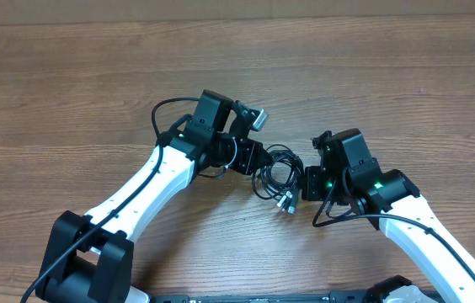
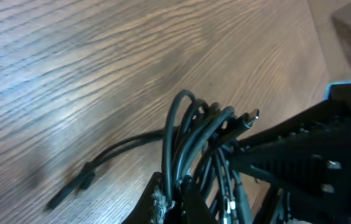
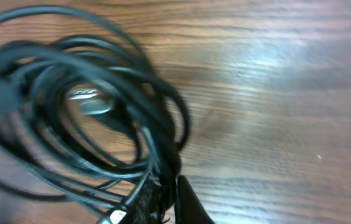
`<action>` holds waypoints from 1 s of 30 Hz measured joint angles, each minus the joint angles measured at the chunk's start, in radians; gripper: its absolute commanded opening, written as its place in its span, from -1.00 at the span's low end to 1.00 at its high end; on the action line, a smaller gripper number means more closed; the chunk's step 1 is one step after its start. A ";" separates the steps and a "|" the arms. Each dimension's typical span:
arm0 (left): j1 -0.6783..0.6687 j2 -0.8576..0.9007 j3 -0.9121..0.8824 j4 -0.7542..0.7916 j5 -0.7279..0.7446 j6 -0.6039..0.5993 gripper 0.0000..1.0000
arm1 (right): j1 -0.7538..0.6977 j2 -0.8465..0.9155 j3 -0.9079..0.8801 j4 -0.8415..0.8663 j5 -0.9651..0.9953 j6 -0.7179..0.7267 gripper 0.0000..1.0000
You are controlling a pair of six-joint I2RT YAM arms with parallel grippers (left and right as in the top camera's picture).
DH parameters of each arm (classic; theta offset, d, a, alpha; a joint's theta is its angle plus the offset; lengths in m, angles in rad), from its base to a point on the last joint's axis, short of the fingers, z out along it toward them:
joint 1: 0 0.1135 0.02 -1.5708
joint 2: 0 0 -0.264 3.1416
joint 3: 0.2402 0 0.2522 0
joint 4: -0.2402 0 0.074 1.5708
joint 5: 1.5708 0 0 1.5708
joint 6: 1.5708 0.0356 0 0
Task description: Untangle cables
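The cables (image 1: 277, 175) form a small coil of thin black cords with silvery plug tips (image 1: 286, 202) held above the wooden table, between my two grippers. My left gripper (image 1: 254, 160) is shut on the left side of the coil; in the left wrist view several cords (image 2: 185, 134) rise from between its fingers (image 2: 178, 199). My right gripper (image 1: 306, 181) is shut on the right side of the coil; in the right wrist view the loops (image 3: 88, 112) spread left from its fingers (image 3: 166, 196).
A single cord end (image 2: 85, 177) trails over the wood to the left of the coil. Thick black arm cables (image 1: 166, 114) loop beside the left arm, and another (image 1: 330, 215) by the right arm. The wooden table (image 1: 406, 76) extends all around.
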 measured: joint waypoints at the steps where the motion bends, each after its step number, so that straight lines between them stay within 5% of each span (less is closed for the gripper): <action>1: -0.001 0.000 0.000 -0.001 0.008 0.000 -0.92 | 0.001 0.000 0.002 -0.021 0.022 0.024 -0.93; 8: 0.060 -0.005 0.000 -0.020 0.022 0.000 -0.92 | -0.001 0.001 0.009 -0.250 0.344 0.296 -0.93; 13: 0.077 -0.006 0.000 -0.024 0.021 0.000 -0.92 | -0.002 0.001 0.009 -0.203 0.407 0.368 -0.86; 16: 0.076 -0.006 0.000 -0.024 0.022 0.000 -0.92 | -0.002 0.001 0.009 -0.066 0.307 0.269 -0.49; 23: 0.068 -0.007 0.000 -0.022 0.016 0.004 -0.92 | 0.000 0.001 0.009 0.050 0.001 -0.009 -0.44; 30: 0.022 -0.058 0.013 -0.021 -0.075 0.051 -0.92 | -0.001 0.001 0.047 0.043 -0.107 -0.116 -0.44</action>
